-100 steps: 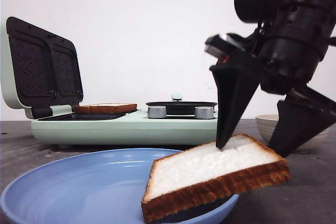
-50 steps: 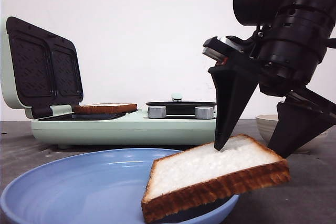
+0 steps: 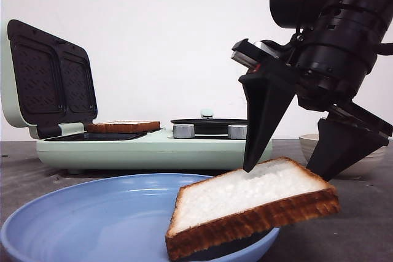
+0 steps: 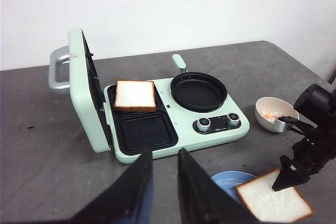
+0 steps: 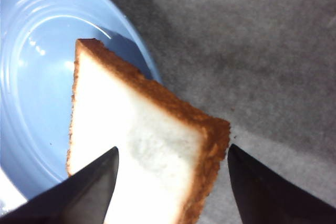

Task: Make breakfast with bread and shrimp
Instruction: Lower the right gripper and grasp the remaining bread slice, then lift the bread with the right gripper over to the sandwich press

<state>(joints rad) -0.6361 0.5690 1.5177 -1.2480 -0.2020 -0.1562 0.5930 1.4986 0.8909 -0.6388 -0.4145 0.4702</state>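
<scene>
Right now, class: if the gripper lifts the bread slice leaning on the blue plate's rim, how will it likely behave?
The bread slice probably stays fairly stiff: it overhangs the blue plate without sagging. Its thick white crumb looks soft, so it may dent under the right gripper, whose open fingers straddle it. Propped tilted, it could slide if nudged.

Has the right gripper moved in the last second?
Yes. The right gripper has shifted slightly left and up, toward the sandwich maker's knobs; the bread stayed put.

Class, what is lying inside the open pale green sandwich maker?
One square slice of white bread fills the far plate of the pale green sandwich maker; the near ridged plate is bare. Beneath the slice is hidden.
</scene>
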